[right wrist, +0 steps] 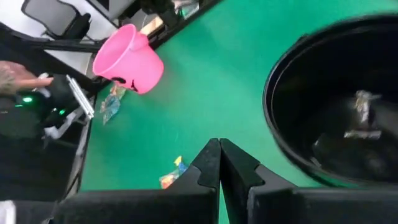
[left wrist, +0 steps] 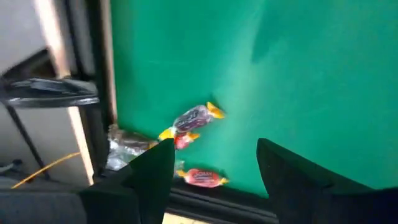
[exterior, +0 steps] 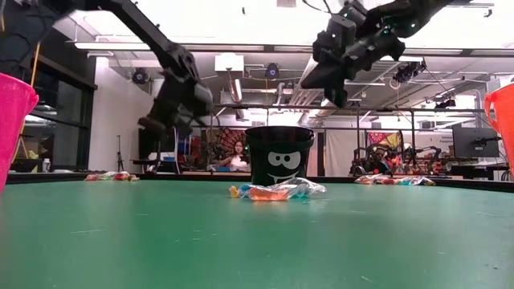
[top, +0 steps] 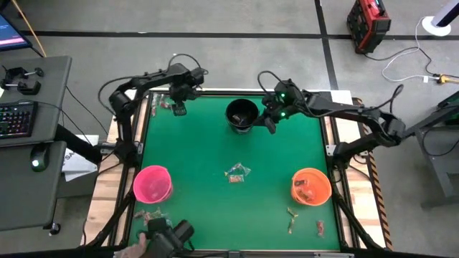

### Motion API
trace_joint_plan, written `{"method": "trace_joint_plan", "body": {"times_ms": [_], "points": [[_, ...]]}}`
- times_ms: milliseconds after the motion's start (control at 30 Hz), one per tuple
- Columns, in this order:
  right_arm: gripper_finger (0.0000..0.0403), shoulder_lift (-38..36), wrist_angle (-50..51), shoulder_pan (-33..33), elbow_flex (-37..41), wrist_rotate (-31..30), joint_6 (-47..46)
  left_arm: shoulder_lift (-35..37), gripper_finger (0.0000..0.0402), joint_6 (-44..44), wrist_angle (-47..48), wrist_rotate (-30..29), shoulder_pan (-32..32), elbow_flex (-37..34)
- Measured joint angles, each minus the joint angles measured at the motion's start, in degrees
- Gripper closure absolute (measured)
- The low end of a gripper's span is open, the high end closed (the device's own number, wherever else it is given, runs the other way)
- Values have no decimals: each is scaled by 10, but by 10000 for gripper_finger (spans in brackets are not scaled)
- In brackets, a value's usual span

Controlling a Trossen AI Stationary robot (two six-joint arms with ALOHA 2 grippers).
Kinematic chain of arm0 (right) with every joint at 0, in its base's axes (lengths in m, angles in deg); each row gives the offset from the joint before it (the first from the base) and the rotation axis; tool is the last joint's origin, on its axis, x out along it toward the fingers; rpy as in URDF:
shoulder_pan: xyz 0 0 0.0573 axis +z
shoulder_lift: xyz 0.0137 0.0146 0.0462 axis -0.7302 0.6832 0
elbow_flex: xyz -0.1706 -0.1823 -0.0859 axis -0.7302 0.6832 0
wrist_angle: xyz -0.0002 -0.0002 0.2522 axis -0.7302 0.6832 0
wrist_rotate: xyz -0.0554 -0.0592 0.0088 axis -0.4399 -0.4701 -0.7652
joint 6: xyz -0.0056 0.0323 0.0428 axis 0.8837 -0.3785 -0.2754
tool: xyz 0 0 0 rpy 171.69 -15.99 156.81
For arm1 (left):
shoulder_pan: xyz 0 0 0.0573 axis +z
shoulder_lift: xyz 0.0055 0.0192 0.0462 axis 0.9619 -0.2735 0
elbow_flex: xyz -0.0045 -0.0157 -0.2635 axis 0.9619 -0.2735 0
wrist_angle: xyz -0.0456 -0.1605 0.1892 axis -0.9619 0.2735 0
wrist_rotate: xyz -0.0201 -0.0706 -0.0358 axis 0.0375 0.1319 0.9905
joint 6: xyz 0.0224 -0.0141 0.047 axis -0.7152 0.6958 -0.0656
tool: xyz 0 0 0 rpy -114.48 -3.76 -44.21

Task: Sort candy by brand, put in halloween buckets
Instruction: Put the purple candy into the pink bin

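The black bucket (top: pixel 242 115) stands at the table's far middle with a few candies (right wrist: pixel 359 118) inside. The pink bucket (top: pixel 153 183) is near left and the orange bucket (top: pixel 311 186) near right. A heap of candy (top: pixel 237 172) lies mid-table. More candy (left wrist: pixel 199 117) lies in the far left corner. My left gripper (left wrist: pixel 214 168) hangs open just above that corner candy, touching none that I can see. My right gripper (right wrist: pixel 219 163) is shut and empty, in the air beside the black bucket's right rim (top: pixel 271 123).
Loose candy (top: pixel 150 215) lies near the orange bucket (top: pixel 291 215) and beside the pink bucket. A person's hand (top: pixel 142 244) with a dark device is at the near left edge. The table's dark frame (left wrist: pixel 102 74) runs close beside the corner candy.
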Motion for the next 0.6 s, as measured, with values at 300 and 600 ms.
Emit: {"method": "trace_joint_plan", "body": {"times_ms": [300,600], "points": [[403,8,-10,0,0,-5,-24,-65,188,-41,2,-64,32,-1],[403,8,-37,0,0,-17,-63,-101,188,-67,-23,-41,57,-1]]}}
